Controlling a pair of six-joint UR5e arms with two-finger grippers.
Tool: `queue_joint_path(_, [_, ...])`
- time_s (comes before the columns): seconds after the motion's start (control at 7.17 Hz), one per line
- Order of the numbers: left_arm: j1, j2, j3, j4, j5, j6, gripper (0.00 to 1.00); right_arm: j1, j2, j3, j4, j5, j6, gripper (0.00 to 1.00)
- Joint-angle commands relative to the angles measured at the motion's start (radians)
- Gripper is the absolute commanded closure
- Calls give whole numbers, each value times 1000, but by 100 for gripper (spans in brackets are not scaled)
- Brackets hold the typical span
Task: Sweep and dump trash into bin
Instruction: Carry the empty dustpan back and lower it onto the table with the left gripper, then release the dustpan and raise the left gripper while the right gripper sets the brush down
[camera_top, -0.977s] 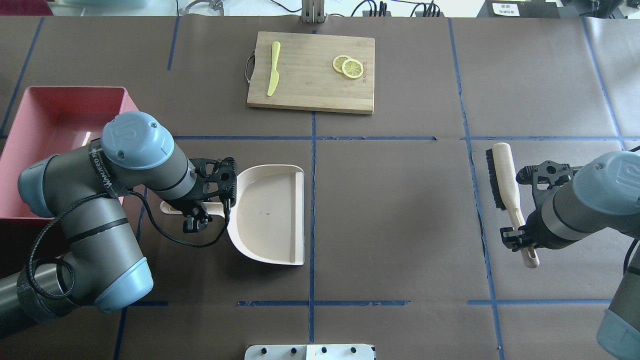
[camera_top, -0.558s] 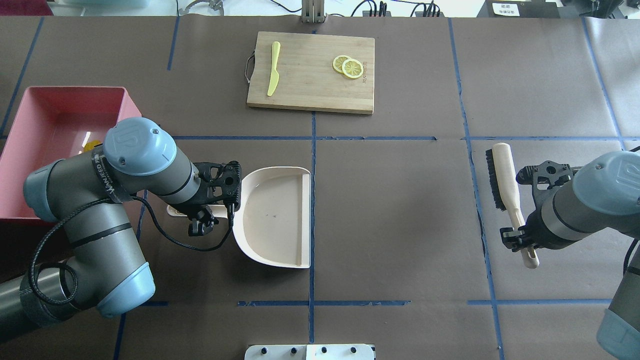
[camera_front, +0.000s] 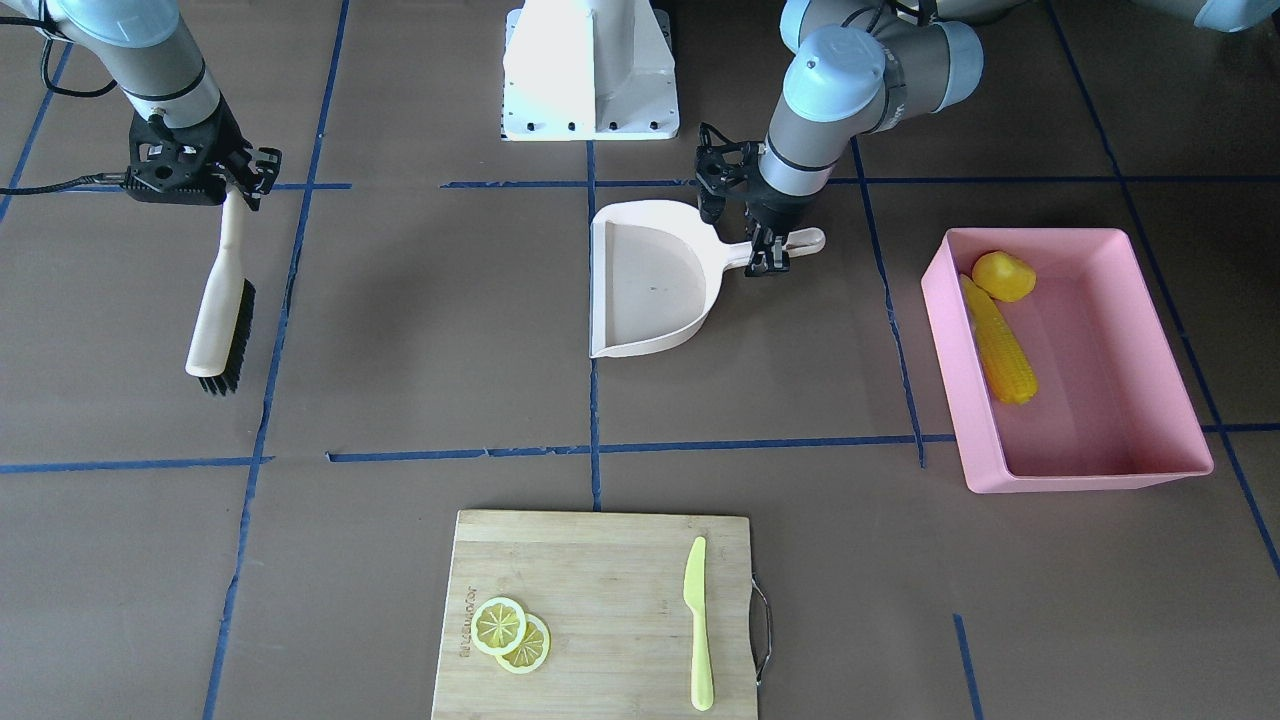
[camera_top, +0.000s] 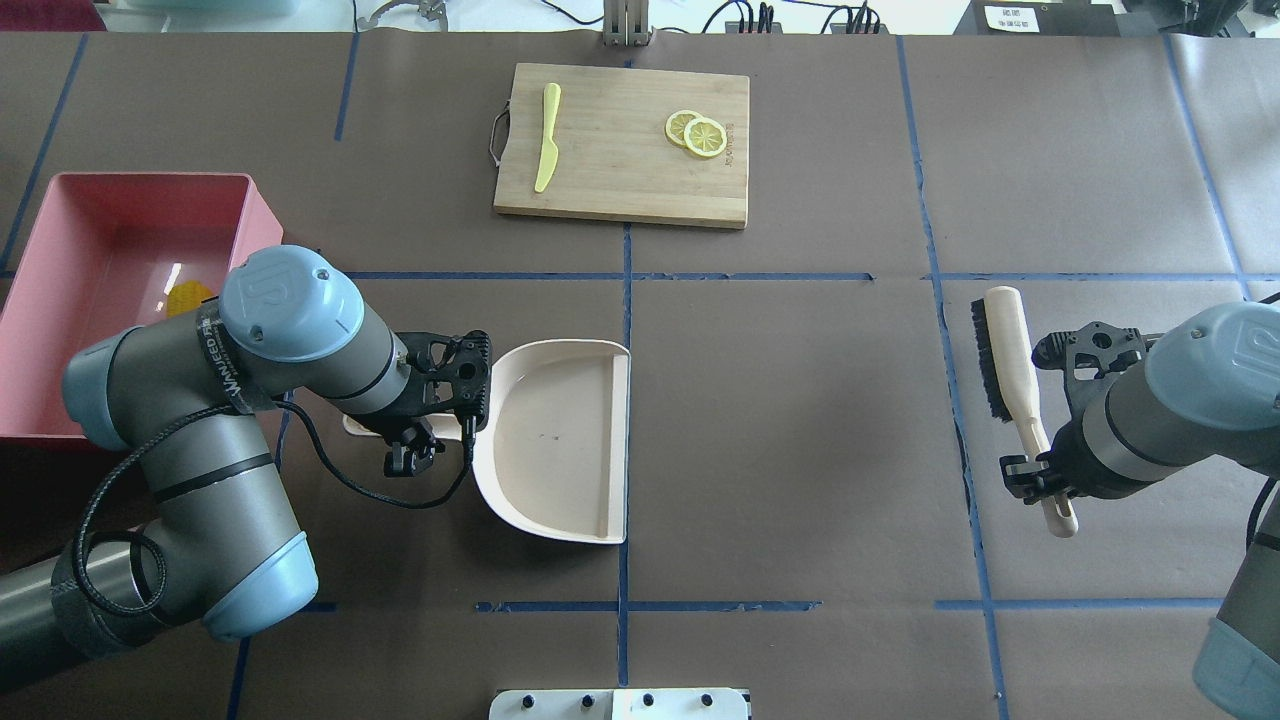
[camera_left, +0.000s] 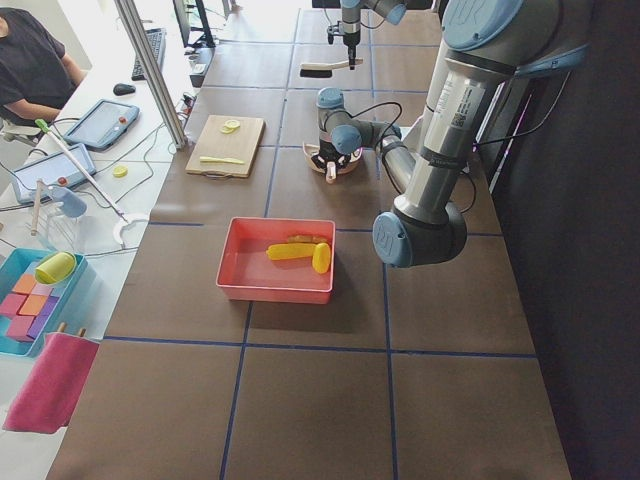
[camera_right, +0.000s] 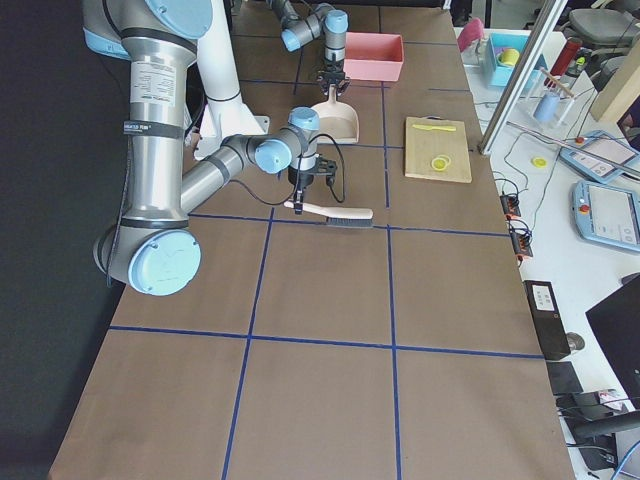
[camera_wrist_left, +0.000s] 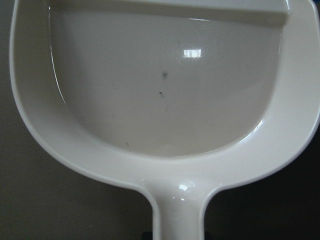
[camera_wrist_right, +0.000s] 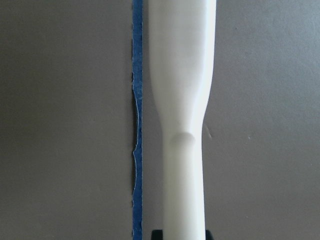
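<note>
Since a second ago: dustpan (camera_top: 555, 440) has shifted right, away from bin (camera_top: 60, 330); left gripper (camera_top: 408, 440) still pinches its handle. Right gripper (camera_top: 1040, 482) unmoved, clamped on brush (camera_top: 1005, 350). Corn cob (camera_front: 1000, 345) and potato lump (camera_front: 1003, 276) lie in bin. Overhead, left arm covers most of them. Ginger not made out.

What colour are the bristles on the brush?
The brush bristles are black, clearest in the exterior front-facing view.
</note>
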Motion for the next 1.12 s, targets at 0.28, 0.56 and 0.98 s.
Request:
queue_joint_path(0.28, [1,3,3,-12,4,-22,0,0,4,-1,0,1,0,100])
queue_joint_path(0.56, [-45,6,-43,-10,3,-22,0,9,-8,-1,0,2,-9,100])
queue_joint_path(0.98, [-208,50,-184,213,-2,-12,0,32,-113,-4,110,2,-31,100])
